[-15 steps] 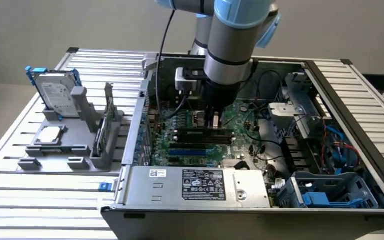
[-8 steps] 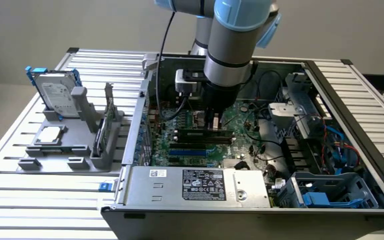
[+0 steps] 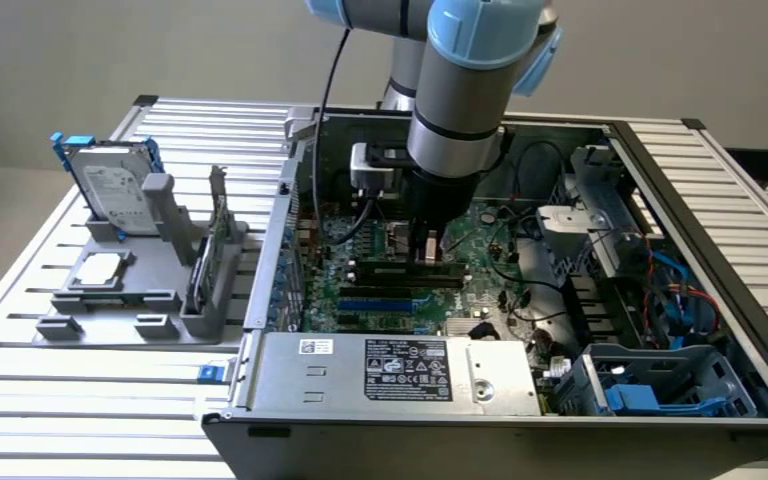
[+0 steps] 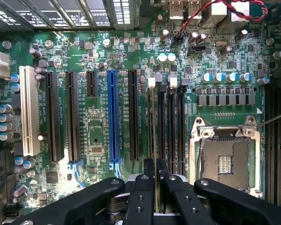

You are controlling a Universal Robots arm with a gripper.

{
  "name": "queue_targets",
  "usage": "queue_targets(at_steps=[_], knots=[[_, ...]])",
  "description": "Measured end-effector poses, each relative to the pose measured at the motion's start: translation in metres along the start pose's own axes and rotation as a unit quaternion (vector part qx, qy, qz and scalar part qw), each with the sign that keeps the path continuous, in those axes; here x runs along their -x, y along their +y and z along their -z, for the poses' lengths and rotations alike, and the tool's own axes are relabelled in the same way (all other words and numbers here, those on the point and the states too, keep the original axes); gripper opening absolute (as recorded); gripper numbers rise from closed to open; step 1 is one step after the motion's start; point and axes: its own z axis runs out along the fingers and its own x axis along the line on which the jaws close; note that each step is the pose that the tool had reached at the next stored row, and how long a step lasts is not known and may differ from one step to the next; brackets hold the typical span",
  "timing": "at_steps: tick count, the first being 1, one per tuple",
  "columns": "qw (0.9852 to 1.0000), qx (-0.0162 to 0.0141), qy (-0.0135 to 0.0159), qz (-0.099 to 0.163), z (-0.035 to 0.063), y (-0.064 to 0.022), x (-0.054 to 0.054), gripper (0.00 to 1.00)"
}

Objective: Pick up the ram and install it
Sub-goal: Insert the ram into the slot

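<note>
Listener: Gripper [image 4: 155,164] first, please. What does it have?

Describer: In the wrist view, two black fingers [image 4: 145,187] stand almost together, with only a sliver of space between them. In that sliver is the ram [image 4: 154,150], seen edge-on as a very thin dark line running away from the fingertips. It is pinched at its top edge.

Listener: Where does the stick sit?

Describer: It lies in line with one of the black memory slots [image 4: 171,126] on the green motherboard [image 4: 98,136], whose white end clips show at the far end. I cannot tell whether it is pressed home or just resting in the slot. In the exterior view, the ram [image 3: 404,268] shows as a long, narrow, dark green strip under the gripper [image 3: 427,262], parallel to the slots beside it.

Listener: What is around it?

Describer: On one side are a long blue slot [image 4: 112,117] and a white slot [image 4: 29,110]. On the other is the square metal processor socket [image 4: 223,157].

Listener: And the wider scene?

Describer: Nearest in the exterior view is a silver power supply [image 3: 398,372] at the front of the open computer case [image 3: 704,230]. The grey and blue arm [image 3: 458,90] reaches down into the case from above. At the exterior view's left, on a slatted table [image 3: 37,400], a grey holder [image 3: 131,300] carries a hard drive [image 3: 107,185] standing upright.
</note>
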Motion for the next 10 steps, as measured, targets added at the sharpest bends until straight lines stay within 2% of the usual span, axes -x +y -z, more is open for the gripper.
queue_targets(at_steps=[10], knots=[[1.0,0.0,-0.0002,-0.002,-0.0021,-0.0001,0.0,0.15]])
